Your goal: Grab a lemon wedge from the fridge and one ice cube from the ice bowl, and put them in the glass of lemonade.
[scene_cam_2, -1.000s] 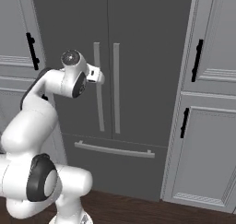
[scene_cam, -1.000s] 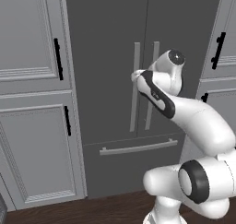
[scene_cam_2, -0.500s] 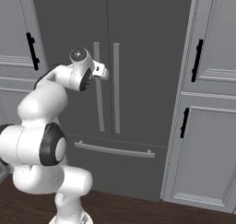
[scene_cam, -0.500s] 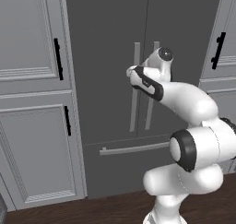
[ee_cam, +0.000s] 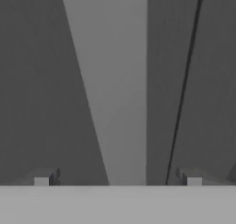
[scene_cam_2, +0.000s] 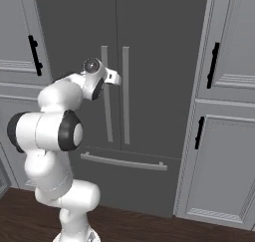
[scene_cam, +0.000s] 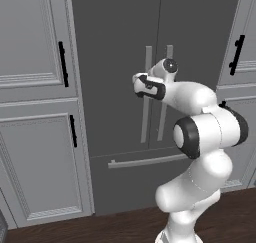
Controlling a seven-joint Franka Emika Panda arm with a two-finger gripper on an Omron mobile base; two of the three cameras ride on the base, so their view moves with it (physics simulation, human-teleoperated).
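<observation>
Hand view: unmarked fridge (ee_cam: pixel 41 80) handle (ee_cam: pixel 115 89)

Panelled grey cabinets stand on both sides of the dark unit in the middle. On the left, an upper door (scene_cam: pixel 30 37) sits above a lower door (scene_cam: pixel 40 162), each with a short black vertical handle (scene_cam: pixel 62 63) near its inner edge. On the right, another upper door (scene_cam_2: pixel 234 37) and lower door (scene_cam_2: pixel 221 161) carry the same black handles (scene_cam_2: pixel 214 64). All doors are shut. Dark brown wood floor (scene_cam_2: pixel 149 228) runs along the bottom.
</observation>
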